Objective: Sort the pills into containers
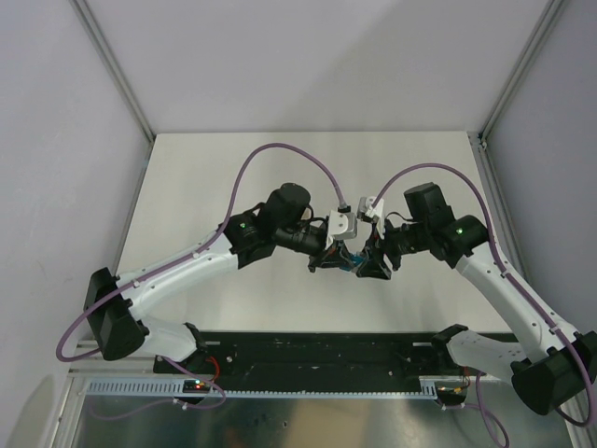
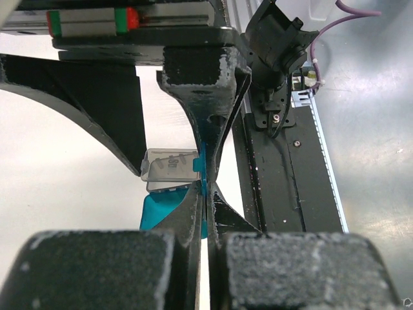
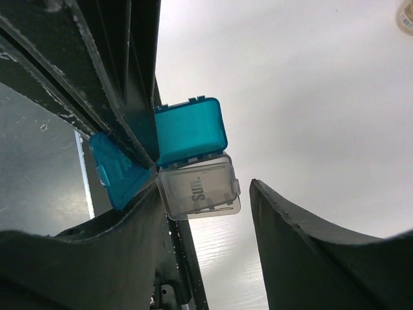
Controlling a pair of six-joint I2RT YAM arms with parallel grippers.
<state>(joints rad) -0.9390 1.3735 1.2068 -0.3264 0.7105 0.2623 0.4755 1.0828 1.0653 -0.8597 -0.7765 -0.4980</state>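
Observation:
The teal-blue box (image 3: 190, 131) hangs in the air between the two grippers, its grey clear flap (image 3: 200, 188), marked "Sun.", swung open. My left gripper (image 2: 208, 194) is shut on a thin teal edge of the box (image 2: 158, 210), with the flap (image 2: 171, 169) just left of its fingers. My right gripper (image 3: 206, 187) is open, and the flap lies between its fingers, close to the left one. In the top view both grippers, left (image 1: 328, 257) and right (image 1: 373, 261), meet over the table's middle around the box (image 1: 350, 264). No pills show. A small yellowish thing (image 3: 405, 16), perhaps the amber vial, is cut off by the corner.
The white table (image 1: 308, 168) stretches behind the arms, with grey walls on three sides. A black base rail (image 1: 317, 350) runs along the near edge and also shows in the left wrist view (image 2: 284, 187). Purple cables (image 1: 280, 154) arch over both arms.

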